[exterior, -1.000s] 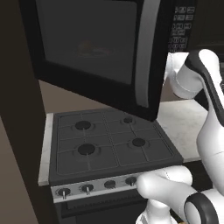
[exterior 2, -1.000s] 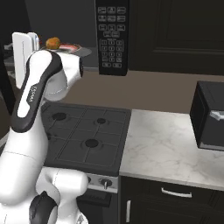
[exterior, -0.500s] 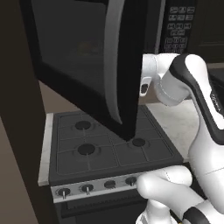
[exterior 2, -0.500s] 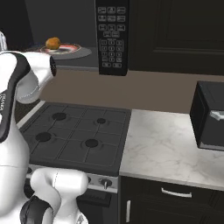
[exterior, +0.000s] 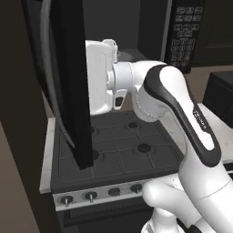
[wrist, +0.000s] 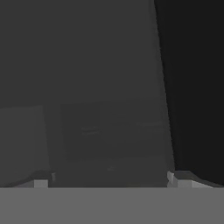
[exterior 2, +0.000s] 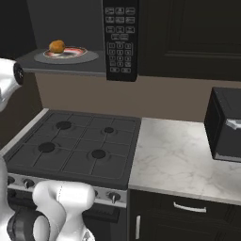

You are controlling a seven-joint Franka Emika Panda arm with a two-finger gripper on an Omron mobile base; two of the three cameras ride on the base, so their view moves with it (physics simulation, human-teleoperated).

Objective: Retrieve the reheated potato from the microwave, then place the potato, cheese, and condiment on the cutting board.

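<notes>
The microwave (exterior 2: 120,40) stands open, its black door (exterior: 68,82) swung out edge-on toward the left base camera. Inside, the orange-brown potato (exterior 2: 57,46) rests on a round plate (exterior 2: 75,53) on the grey floor. My gripper (wrist: 111,180) is open, its two fingertips far apart with nothing between them, facing a dark grey surface with a black band at the right. In the left base view my white hand (exterior: 101,77) sits right beside the door's inner face, fingers hidden behind the door edge. The cheese, condiment and cutting board are out of view.
A black gas stove (exterior 2: 70,146) with front knobs lies below the microwave. To its right runs a marble counter (exterior 2: 179,160) with a black toaster oven (exterior 2: 226,124) at the far right. Dark cabinets (exterior 2: 188,37) hang beside the microwave.
The microwave door has swung from partly open to wide open. My arm swept left with it, almost leaving the right base view, and the potato is now in plain sight.
</notes>
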